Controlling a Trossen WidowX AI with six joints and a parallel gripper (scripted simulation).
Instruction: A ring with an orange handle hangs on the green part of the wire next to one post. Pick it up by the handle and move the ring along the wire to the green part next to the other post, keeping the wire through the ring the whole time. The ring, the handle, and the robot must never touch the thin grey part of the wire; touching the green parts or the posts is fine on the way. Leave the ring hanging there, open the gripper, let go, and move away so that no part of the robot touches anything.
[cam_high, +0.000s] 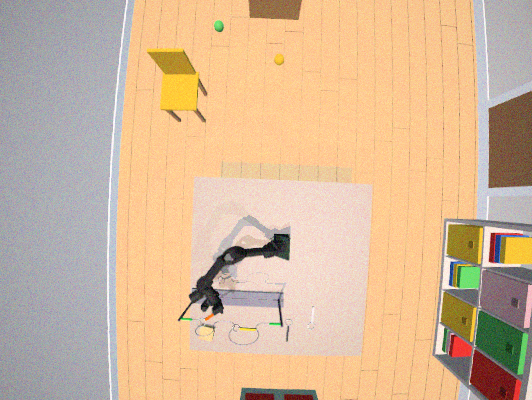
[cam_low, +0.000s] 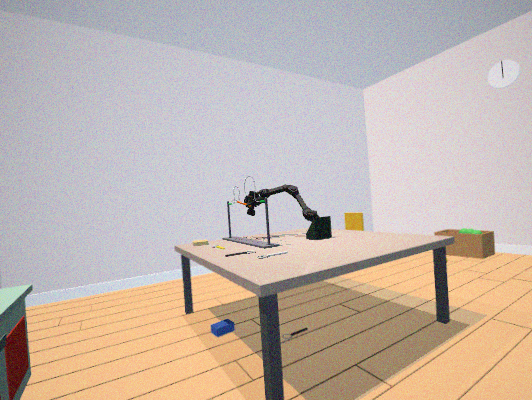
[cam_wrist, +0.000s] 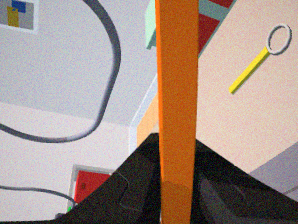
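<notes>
The broad rectangular table (cam_high: 330, 260) (cam_low: 350, 252) had a matte, speckled, pinkish-beige top and straight dark legs, and it stood on a floor (cam_high: 400, 150) (cam_low: 125, 350) of pale orange planks. The jointed black arm (cam_high: 215, 272) (cam_low: 297, 197) rose from a dark, blocky base (cam_high: 284, 246) (cam_low: 320, 229) and bent out toward the wire. Two slim dark posts (cam_high: 281, 312) (cam_low: 268, 222) stood on a flat grey bar (cam_high: 255, 298) (cam_low: 250, 242). Between them ran the thin, looping grey wire (cam_high: 243, 344) (cam_wrist: 118, 55), smooth and round in section, with a green stretch beside each post.

The black gripper (cam_high: 212, 311) (cam_low: 248, 204) (cam_wrist: 168, 141) was closed on the flat-sided, square-edged orange handle (cam_high: 209, 316) (cam_low: 242, 203) (cam_wrist: 177, 90), pinching it between its tapered fingers. The handle reached toward the wire near the inner end of the green part by the far-left post in the top view; the ring itself was too small to make out clearly.

Smallest came a yellow-handled tool (cam_high: 247, 329) (cam_low: 219, 247) (cam_wrist: 248, 70) with a round, pale loop, lying on the table.
</notes>
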